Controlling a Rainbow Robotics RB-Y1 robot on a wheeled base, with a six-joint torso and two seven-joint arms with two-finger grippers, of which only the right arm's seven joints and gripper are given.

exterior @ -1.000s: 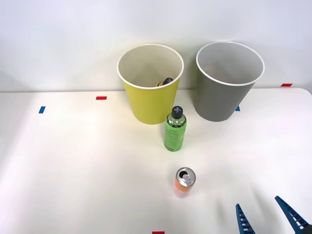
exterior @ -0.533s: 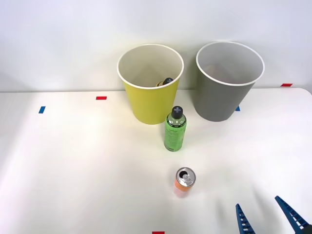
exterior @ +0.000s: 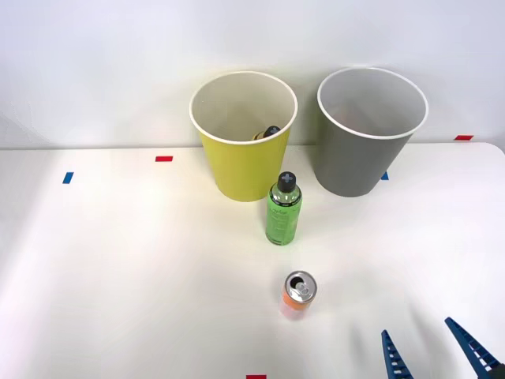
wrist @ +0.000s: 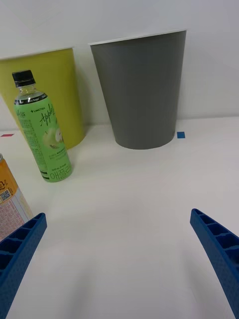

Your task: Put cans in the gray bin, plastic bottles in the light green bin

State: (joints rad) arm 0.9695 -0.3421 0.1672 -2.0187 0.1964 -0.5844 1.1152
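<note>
Can (exterior: 299,293) and bottle (exterior: 283,209) upright on table (exterior: 118,260), long axes vertical.
I see my right gripper (exterior: 436,351) wide open, empty; orange-topped can in front of green black-capped bottle.

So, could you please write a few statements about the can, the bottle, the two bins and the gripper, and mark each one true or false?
1. The green bottle stands upright on the table. True.
2. The can lies on its side. False: it stands upright, lid up.
3. The right gripper is shut on the can. False: it is open, holding nothing.
4. The gray bin stands to the right of the light green bin in the front view. True.
5. The bottle is inside the gray bin. False: it stands before the light green bin.
</note>
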